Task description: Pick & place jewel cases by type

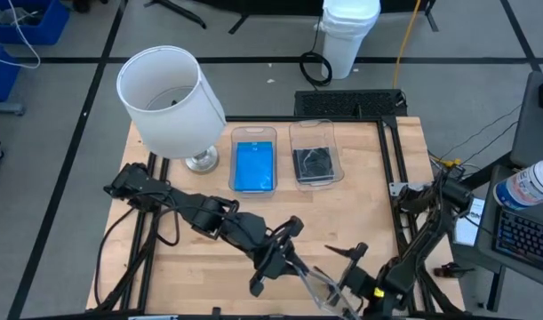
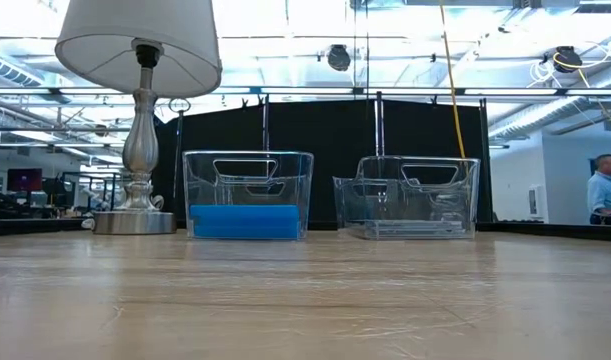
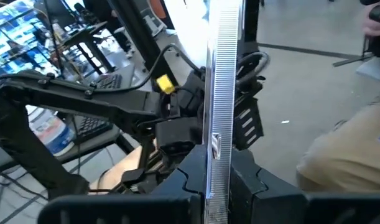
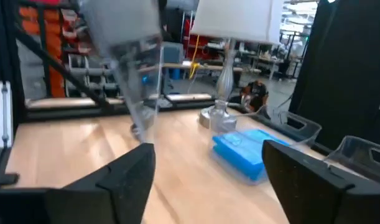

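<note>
A clear jewel case [image 1: 317, 284] hangs above the table's near edge, with my left gripper [image 1: 287, 262] shut on it. In the left wrist view the case [image 3: 224, 81] shows edge-on, standing up from the fingers. My right gripper [image 1: 347, 253] stands open just right of the case with nothing between its fingers [image 4: 137, 171]; in its wrist view the case [image 4: 137, 81] shows blurred, farther off. Blue jewel cases [image 1: 253, 167] lie in the left clear bin [image 1: 253, 133]. Dark-insided cases [image 1: 314, 164] lie in the right bin [image 1: 314, 127]. My left gripper pinches the clear jewel case by one edge [image 3: 218, 177] between its two fingers, one on each flat face. The fingers come nearly level from the table's left. The case stands on edge and is lifted clear of the table.
A lamp with a white shade [image 1: 171, 96] stands at the far left, its metal foot [image 1: 201, 161] beside the blue cases' bin. In the low view the two bins [image 2: 247, 195] [image 2: 410, 195] stand side by side at the far edge. A person [image 2: 605, 190] is in the room behind.
</note>
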`<state>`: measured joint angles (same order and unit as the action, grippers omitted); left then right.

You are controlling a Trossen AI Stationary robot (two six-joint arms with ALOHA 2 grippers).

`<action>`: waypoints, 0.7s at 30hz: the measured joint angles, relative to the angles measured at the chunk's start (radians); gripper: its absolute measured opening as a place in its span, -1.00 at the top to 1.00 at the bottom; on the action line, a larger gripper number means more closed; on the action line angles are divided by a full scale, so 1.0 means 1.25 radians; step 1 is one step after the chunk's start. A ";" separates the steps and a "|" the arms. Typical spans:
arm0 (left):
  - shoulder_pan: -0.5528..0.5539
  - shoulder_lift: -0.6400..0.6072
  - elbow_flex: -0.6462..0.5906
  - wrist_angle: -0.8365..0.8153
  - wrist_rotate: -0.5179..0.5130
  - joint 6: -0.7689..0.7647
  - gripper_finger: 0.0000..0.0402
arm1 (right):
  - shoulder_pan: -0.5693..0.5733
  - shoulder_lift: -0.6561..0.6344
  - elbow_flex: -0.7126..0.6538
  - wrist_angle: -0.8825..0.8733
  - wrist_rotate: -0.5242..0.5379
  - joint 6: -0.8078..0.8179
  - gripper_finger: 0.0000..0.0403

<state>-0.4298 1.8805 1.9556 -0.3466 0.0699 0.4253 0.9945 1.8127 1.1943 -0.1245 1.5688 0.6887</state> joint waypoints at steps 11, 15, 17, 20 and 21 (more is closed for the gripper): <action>-0.002 0.000 0.000 0.001 -0.050 0.026 0.82 | -0.003 -0.019 -0.107 0.408 -0.086 -0.256 -0.41; -0.001 0.000 0.000 0.003 -0.057 0.027 0.84 | -0.020 -0.020 -0.117 0.587 -0.126 -0.458 -0.38; -0.002 0.000 0.000 0.003 -0.057 0.023 0.86 | -0.034 -0.019 -0.125 0.688 -0.178 -0.560 -0.37; -0.002 0.000 0.000 0.003 -0.057 0.021 0.86 | -0.059 -0.019 -0.139 0.820 -0.262 -0.680 -0.33; -0.003 -0.001 0.001 0.002 -0.057 0.020 0.84 | -0.065 -0.019 -0.144 0.848 -0.282 -0.711 -0.30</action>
<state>-0.4335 1.8798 1.9573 -0.3439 -0.0015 0.4508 0.9128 1.7891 1.0147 0.9357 1.2164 -0.2005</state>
